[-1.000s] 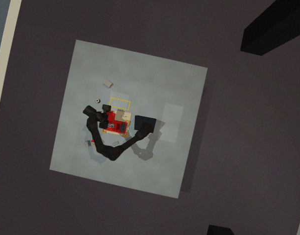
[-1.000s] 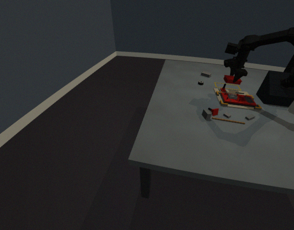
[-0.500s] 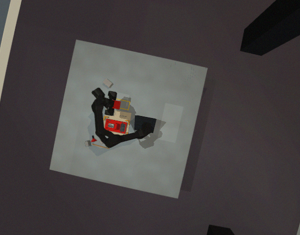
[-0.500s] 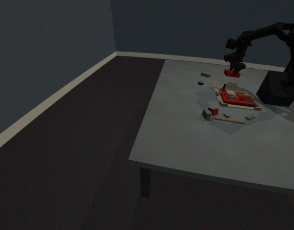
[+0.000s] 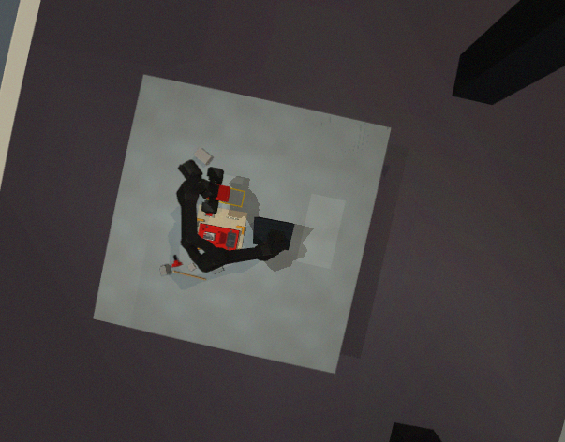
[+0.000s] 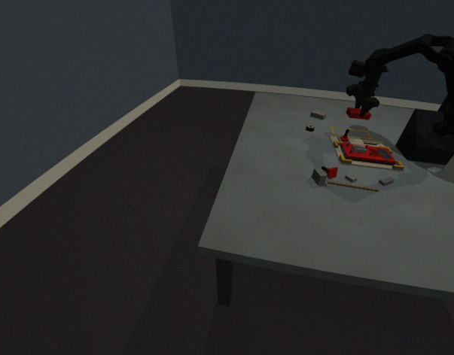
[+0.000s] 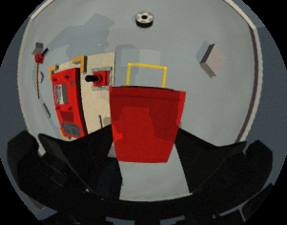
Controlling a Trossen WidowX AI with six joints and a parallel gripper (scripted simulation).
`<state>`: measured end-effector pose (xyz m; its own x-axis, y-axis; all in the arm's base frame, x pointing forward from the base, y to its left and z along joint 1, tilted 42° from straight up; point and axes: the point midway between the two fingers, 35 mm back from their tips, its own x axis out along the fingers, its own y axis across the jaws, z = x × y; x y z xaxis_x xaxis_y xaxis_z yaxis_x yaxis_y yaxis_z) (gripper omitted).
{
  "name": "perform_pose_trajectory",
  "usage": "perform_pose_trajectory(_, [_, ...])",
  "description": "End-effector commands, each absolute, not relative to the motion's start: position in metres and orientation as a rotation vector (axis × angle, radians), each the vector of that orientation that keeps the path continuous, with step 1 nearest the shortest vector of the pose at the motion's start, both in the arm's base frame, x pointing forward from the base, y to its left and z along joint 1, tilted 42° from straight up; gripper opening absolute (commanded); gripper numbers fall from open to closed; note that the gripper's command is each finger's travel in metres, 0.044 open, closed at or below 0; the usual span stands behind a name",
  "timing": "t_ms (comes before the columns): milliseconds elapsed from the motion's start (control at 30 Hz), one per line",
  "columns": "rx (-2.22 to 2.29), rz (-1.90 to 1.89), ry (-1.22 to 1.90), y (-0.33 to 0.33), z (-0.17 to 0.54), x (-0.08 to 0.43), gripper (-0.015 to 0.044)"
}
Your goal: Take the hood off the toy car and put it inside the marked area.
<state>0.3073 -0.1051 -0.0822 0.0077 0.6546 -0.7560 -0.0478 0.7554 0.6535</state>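
The red hood [image 5: 222,193] [image 6: 351,112] [image 7: 146,114] is off the car, held in the air. My gripper [image 5: 216,192] [image 6: 360,111] [image 7: 144,128] is shut on it, one finger at each side. The marked area, a yellow outline [image 5: 245,198] [image 6: 349,129] [image 7: 147,65], lies on the table; the hood hides part of it in the wrist view. In the exterior view the hood hangs above and behind it. The red toy car [image 5: 223,238] [image 6: 372,153] [image 7: 66,115] sits in orange corner pieces on a beige board [image 5: 224,217] [image 7: 92,105], its grey engine uncovered.
A red piece with a black post [image 6: 344,138] [image 7: 102,78] stands on the board near the outline. A grey block [image 5: 203,155] [image 6: 318,114] [image 7: 214,61] and a wheel [image 6: 309,128] [image 7: 144,19] lie beyond. An orange rod [image 5: 189,275] [image 6: 353,186] and small pieces lie on the car's other side.
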Motion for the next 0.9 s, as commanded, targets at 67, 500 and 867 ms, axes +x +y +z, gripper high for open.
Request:
perform_pose_trajectory(67, [0.529,0.590,1.479,-0.101,-0.089,0.306,0.0000])
perform_pose_trajectory(500, [0.529,0.590,1.479,-0.092,-0.099,0.307,0.0000])
perform_pose_trajectory(867, [0.529,0.590,1.479,-0.085,-0.107,0.307,0.0000])
